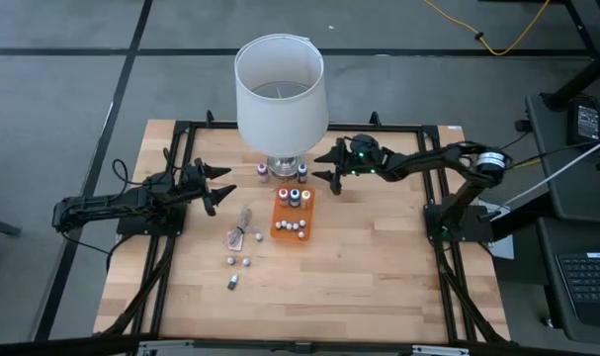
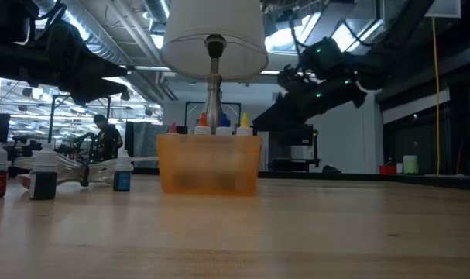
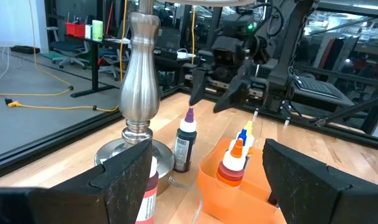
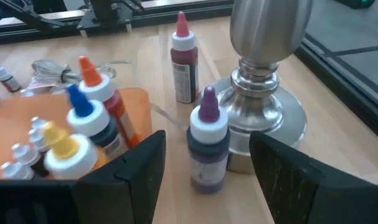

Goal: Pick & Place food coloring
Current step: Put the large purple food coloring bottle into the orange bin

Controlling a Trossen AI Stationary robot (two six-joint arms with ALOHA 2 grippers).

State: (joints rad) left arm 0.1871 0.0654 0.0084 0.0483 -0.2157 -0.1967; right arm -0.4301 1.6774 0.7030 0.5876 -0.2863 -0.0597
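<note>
The food coloring bottles stand partly in an orange tray (image 1: 293, 225): orange-, blue- and yellow-capped ones (image 4: 83, 118) plus small white-capped ones (image 1: 295, 226). A purple-capped bottle (image 4: 207, 146) and a red-capped one (image 4: 184, 59) stand upright on the table beside the lamp base (image 4: 263, 106). Several tiny bottles (image 1: 238, 262) lie loose nearer the front. My right gripper (image 1: 329, 164) hangs open a little above and to the right of the purple-capped bottle (image 3: 186, 143), touching nothing. My left gripper (image 1: 215, 185) waits open at the table's left, clear of everything.
The lamp with its white shade (image 1: 280, 89) and metal stem (image 3: 141, 68) stands at the far middle, right beside the purple-capped and red-capped bottles. The lamp's bundled clear cord (image 1: 242, 231) lies left of the tray. Bare wood stretches across the near and right parts of the table (image 1: 379, 277).
</note>
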